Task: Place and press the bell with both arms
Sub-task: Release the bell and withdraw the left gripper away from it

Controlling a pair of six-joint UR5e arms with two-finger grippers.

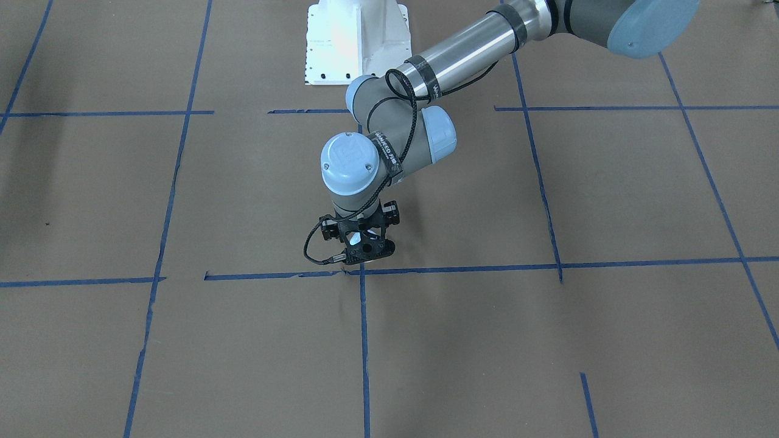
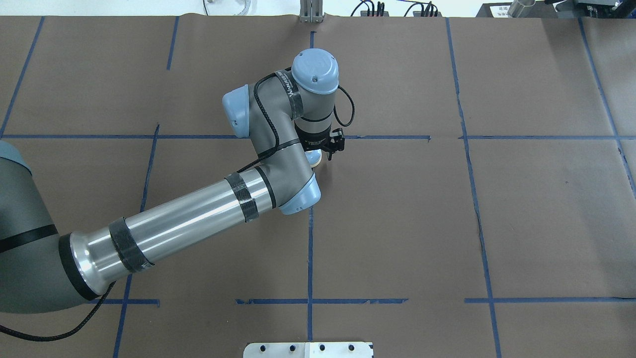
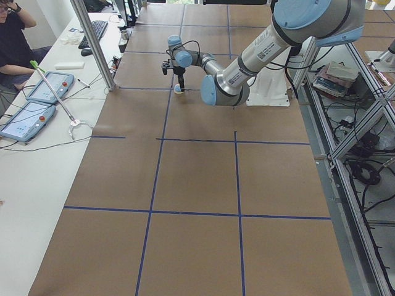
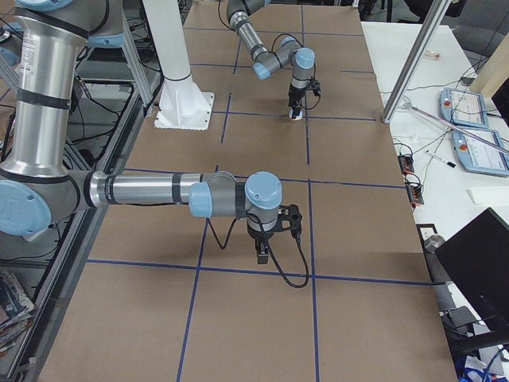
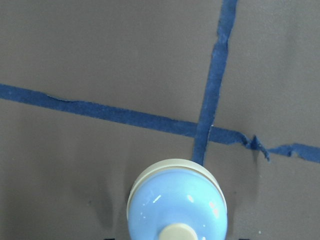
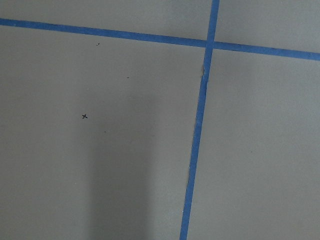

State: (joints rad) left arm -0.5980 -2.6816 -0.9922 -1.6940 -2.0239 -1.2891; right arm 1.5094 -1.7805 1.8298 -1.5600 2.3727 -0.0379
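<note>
The light-blue bell (image 5: 177,205) with its cream base ring and button fills the bottom of the left wrist view, beside a blue tape crossing. It shows small under the left gripper in the overhead view (image 2: 314,158) and in both side views (image 3: 178,90) (image 4: 296,114), at or just above the paper. My left gripper (image 2: 320,153) points straight down over it and is opening around the bell. In the front view this gripper (image 1: 363,250) hides the bell. My right gripper (image 4: 262,256) hangs over bare paper far from the bell. I cannot tell whether it is open or shut.
The brown paper carries a grid of blue tape (image 6: 200,130). The white pedestal (image 1: 356,42) stands at the robot's side of the table. An operators' bench with tablets (image 3: 37,105), a metal post (image 3: 92,43) and a seated person (image 3: 12,31) runs along the far side.
</note>
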